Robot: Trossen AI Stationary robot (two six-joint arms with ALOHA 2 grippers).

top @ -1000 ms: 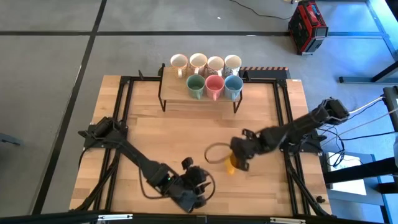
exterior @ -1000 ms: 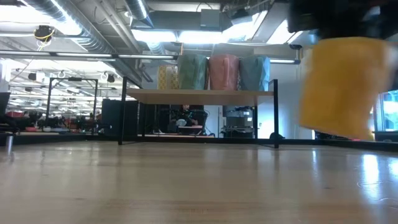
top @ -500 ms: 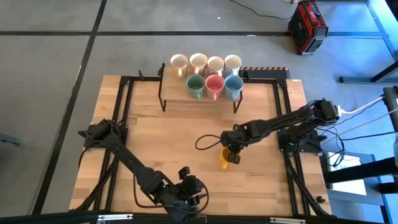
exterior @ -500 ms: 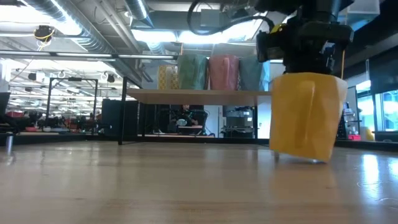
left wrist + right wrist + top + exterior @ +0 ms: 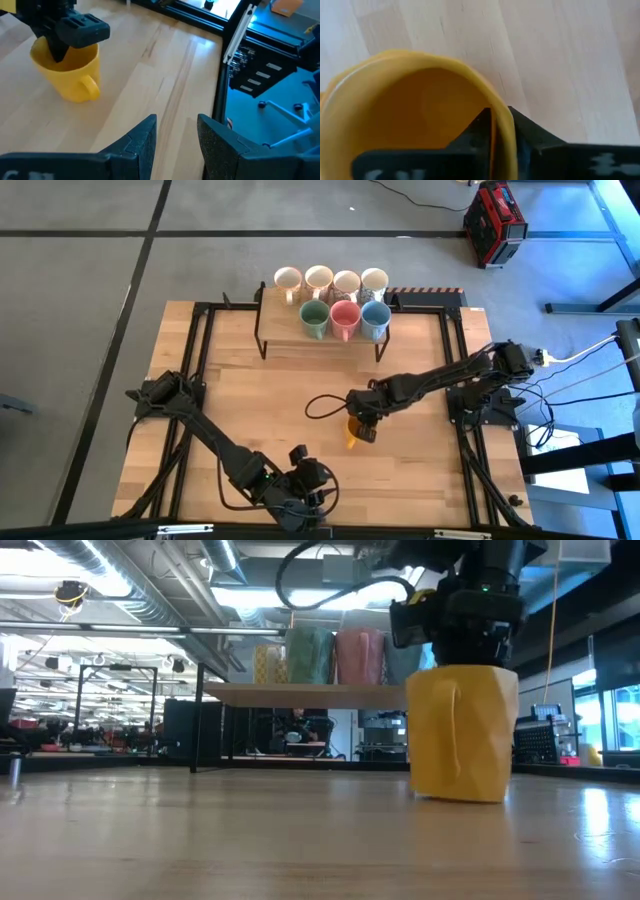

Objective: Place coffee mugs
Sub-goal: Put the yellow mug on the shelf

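Observation:
An orange-yellow coffee mug (image 5: 352, 436) stands upright on the wooden table (image 5: 280, 400), right of its middle; the low view shows its base on the wood (image 5: 462, 735). My right gripper (image 5: 362, 424) comes down on it from above and is shut on its rim. My left gripper (image 5: 175, 140) hangs open over the table's near edge (image 5: 300, 492), holding nothing. Seven more mugs sit on a raised rack (image 5: 320, 332) at the far edge: a back row of cream ones (image 5: 319, 278) and a front row of green (image 5: 314, 317), pink (image 5: 345, 317) and light blue (image 5: 375, 318). My right gripper holds the mug by its rim wall (image 5: 502, 125), one finger inside the cup (image 5: 479, 131) and one outside (image 5: 530, 137). The fingers point steeply down from above. The mug stands upright with its base on the table, its handle (image 5: 90, 87) toward the near edge.
Black frame rails (image 5: 460, 380) run along the table's left and right sides and round the rack. A loop of cable (image 5: 320, 406) hangs by my right wrist. Bare wood lies between the mug and the rack. A red case (image 5: 494, 222) stands on the floor beyond the table.
My right gripper has gone toward the table's left edge and down with the orange-yellow mug. The mug hung lifted and tilted; now it stands upright with its base on the table.

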